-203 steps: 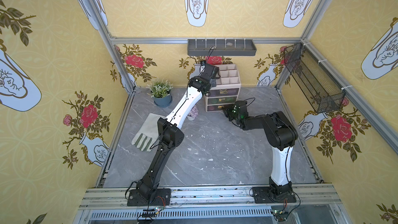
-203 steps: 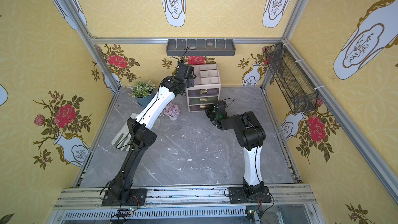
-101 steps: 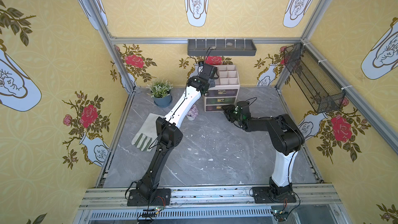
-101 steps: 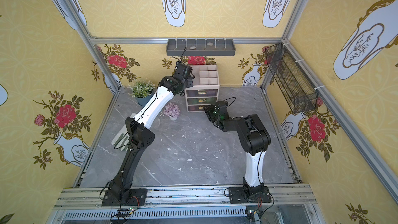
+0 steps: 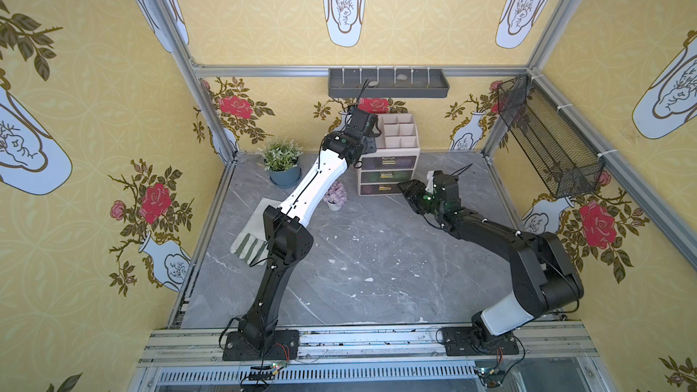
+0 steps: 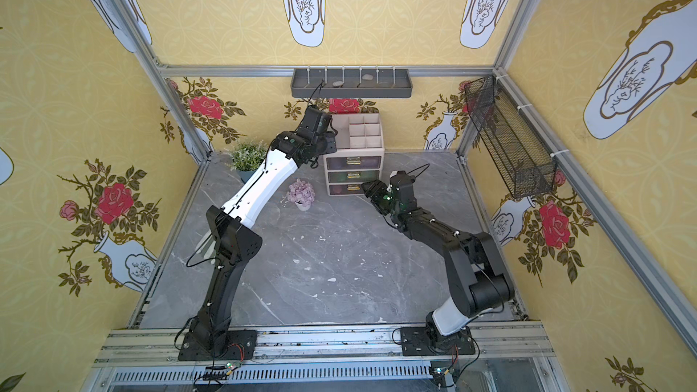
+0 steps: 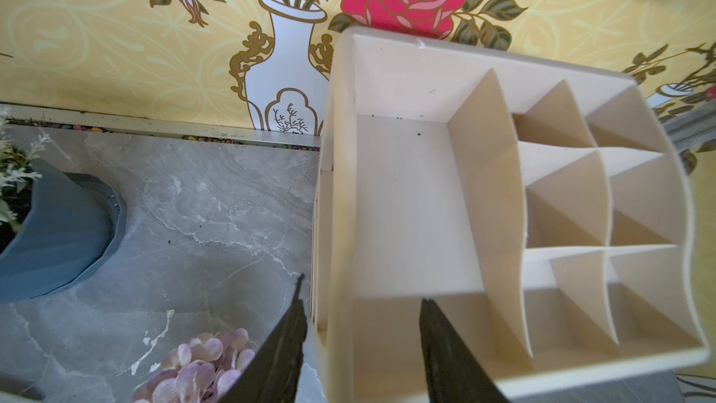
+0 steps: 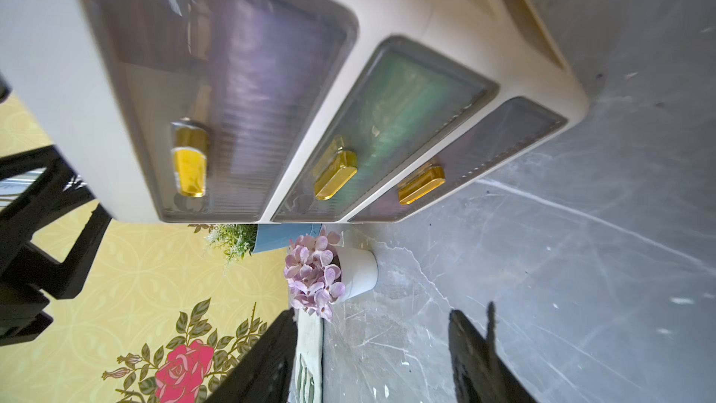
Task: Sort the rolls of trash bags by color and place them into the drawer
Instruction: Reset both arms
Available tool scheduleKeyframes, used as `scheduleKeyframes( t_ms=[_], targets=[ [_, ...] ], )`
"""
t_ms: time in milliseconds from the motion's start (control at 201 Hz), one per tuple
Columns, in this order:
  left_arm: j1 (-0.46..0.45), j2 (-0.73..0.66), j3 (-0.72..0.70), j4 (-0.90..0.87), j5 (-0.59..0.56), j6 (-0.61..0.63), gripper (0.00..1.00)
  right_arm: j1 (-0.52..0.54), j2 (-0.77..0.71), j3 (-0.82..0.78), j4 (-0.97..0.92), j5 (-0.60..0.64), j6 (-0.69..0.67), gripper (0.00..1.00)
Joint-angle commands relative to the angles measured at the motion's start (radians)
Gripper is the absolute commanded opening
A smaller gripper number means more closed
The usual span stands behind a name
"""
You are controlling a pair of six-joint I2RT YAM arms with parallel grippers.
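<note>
The beige drawer unit (image 5: 386, 175) stands against the back wall with its three gold-handled drawers pushed in. The rolls of trash bags show only as blurred colour behind the ribbed fronts: purple in the top drawer (image 8: 271, 83), green in the middle one (image 8: 399, 110), a dull tint in the bottom one (image 8: 496, 149). My left gripper (image 7: 360, 304) hangs open over the unit's top tray (image 7: 410, 195), one finger outside its side wall, one over the large compartment. My right gripper (image 8: 372, 319) is open and empty, a short way in front of the drawers.
A lilac flower bunch in a white pot (image 5: 335, 194) and a green plant in a blue pot (image 5: 281, 167) stand left of the unit. A glove (image 5: 251, 235) lies under the left arm. A grey shelf (image 5: 388, 84) and a mesh basket (image 5: 547, 137) hang on the walls.
Both grippers went from shut to open. The right gripper has drawn back a little from the drawer fronts; the left one has stayed over the unit's top.
</note>
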Motion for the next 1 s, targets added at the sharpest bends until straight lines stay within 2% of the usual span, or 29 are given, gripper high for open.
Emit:
scheduleKeyframes(
  t_ms=[0, 90, 204, 294, 383, 478, 543, 587, 657, 732, 752, 826, 906, 991],
  targets=[
    [-0.002, -0.101, -0.086, 0.069, 0.046, 0.065, 0.58, -0.031, -0.096, 0.023, -0.245, 0.038, -0.140, 0.65],
    [-0.002, -0.285, -0.316, 0.198, 0.041, 0.107, 0.60, -0.057, -0.167, 0.082, -0.452, 0.122, -0.245, 0.66],
    [0.004, -0.595, -0.793, 0.523, -0.057, 0.151, 0.62, -0.096, -0.231, 0.124, -0.620, 0.288, -0.354, 0.67],
    [0.038, -0.813, -1.134, 0.759, -0.160, 0.152, 0.63, -0.133, -0.263, 0.104, -0.645, 0.403, -0.431, 0.68],
    [0.094, -0.959, -1.364, 0.838, -0.274, 0.132, 0.65, -0.157, -0.302, 0.029, -0.545, 0.460, -0.550, 0.71],
    [0.156, -1.060, -1.524, 0.811, -0.362, 0.129, 0.65, -0.171, -0.336, -0.067, -0.417, 0.513, -0.683, 0.72],
    [0.178, -1.102, -1.630, 0.835, -0.409, 0.198, 0.66, -0.174, -0.346, -0.135, -0.329, 0.562, -0.777, 0.73],
    [0.180, -1.125, -1.705, 0.890, -0.443, 0.258, 0.67, -0.181, -0.354, -0.184, -0.262, 0.608, -0.810, 0.74],
    [0.184, -1.150, -1.809, 0.986, -0.479, 0.325, 0.67, -0.216, -0.362, -0.276, -0.127, 0.615, -0.840, 0.76],
    [0.188, -1.166, -1.896, 1.055, -0.478, 0.361, 0.67, -0.266, -0.364, -0.383, 0.041, 0.592, -0.841, 0.77],
    [0.219, -1.167, -1.918, 1.080, -0.477, 0.372, 0.67, -0.282, -0.360, -0.411, 0.089, 0.584, -0.838, 0.78],
    [0.246, -1.156, -2.003, 1.206, -0.463, 0.437, 0.67, -0.341, -0.318, -0.494, 0.274, 0.536, -0.840, 0.79],
    [0.275, -1.139, -2.081, 1.337, -0.454, 0.485, 0.68, -0.370, -0.302, -0.473, 0.267, 0.507, -0.868, 0.79],
    [0.314, -1.130, -2.129, 1.387, -0.428, 0.489, 0.68, -0.380, -0.269, -0.488, 0.314, 0.504, -0.898, 0.79]
  ],
)
